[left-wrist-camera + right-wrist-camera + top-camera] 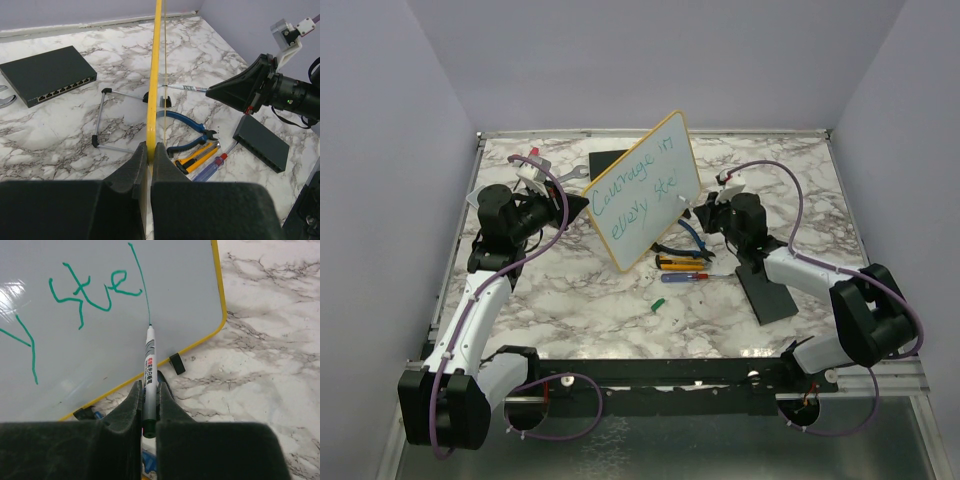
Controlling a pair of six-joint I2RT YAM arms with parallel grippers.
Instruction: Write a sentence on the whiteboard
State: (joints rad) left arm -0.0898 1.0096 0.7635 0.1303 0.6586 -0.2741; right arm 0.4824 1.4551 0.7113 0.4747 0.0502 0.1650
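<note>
Your whiteboard (645, 190) stands nearly upright at the centre of the overhead frame, lower corner toward the surface (580, 300), writing face turned to the right side of the picture. The left hand (150, 150) is pinching the board's yellow rim edge-on, pads pressed together on it, which seems to be what steadies the board while you write. The right hand (149, 392) is clamped on a marker (149, 352), whose tip touches the board low down near its rounded corner, at the bottom of a long teal stroke. The sentence (630, 180) reads "Courage in" on the upper line and "every ste" on the lower. The long stroke after the "e" looks like the stem of a final "p", and no bowl is on it yet. By that reading you are on the last letter: only its loop, and perhaps a full stop, remains before the writing is done. After that, lift the tip away and set the board down or on its wire stand (107, 120), which lies on the surface at the left of the left wrist view. Pliers (187, 127), a utility knife and a screwdriver lie just under the board's lower edge, and a green cap (657, 303) sits apart, lower in the overhead frame.
</note>
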